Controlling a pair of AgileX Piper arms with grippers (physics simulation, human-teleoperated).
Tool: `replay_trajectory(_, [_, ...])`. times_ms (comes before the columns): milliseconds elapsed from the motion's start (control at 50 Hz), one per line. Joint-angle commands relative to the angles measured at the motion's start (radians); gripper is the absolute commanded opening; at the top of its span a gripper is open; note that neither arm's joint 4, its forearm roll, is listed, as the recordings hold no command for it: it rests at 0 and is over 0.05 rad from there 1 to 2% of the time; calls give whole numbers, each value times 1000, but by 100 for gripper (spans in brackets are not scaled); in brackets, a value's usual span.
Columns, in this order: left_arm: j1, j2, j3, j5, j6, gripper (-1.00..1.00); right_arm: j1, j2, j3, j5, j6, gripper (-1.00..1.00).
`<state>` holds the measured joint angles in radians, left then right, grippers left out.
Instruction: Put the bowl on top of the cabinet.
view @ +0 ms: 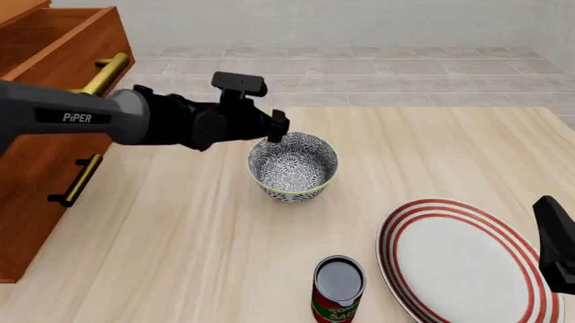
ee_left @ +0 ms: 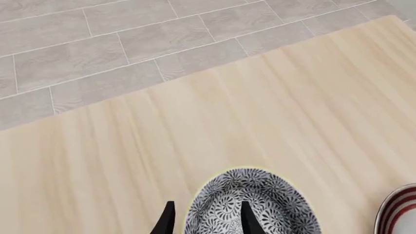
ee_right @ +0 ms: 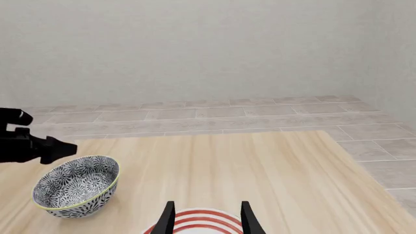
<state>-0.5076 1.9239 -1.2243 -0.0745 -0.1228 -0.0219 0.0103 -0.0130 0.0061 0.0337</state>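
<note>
From the left wrist: left gripper open, one dark finger outside the bowl and one over its patterned inside, straddling the near rim; pale wood-grain table beyond. From the front: bowl standing upright mid-table, well apart from the cabinet of reddish-brown wood with brass bars; striped plate and can nearer. Probably glazed ceramic: stiff, slick, chippable, fairly light; best pinched across the thin wall at the rim. From the right wrist: right gripper open, empty, above the plate's red rings.
</note>
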Motion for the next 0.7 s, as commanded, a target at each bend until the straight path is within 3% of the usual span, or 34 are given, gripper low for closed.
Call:
replay_trajectory(20, [-4,15,-1,-7,-6,100,-1,-3,7,-4,1,100])
replay_trajectory(700, [4,37,-3,-18,-24,100,0,5,5,-9,0,100])
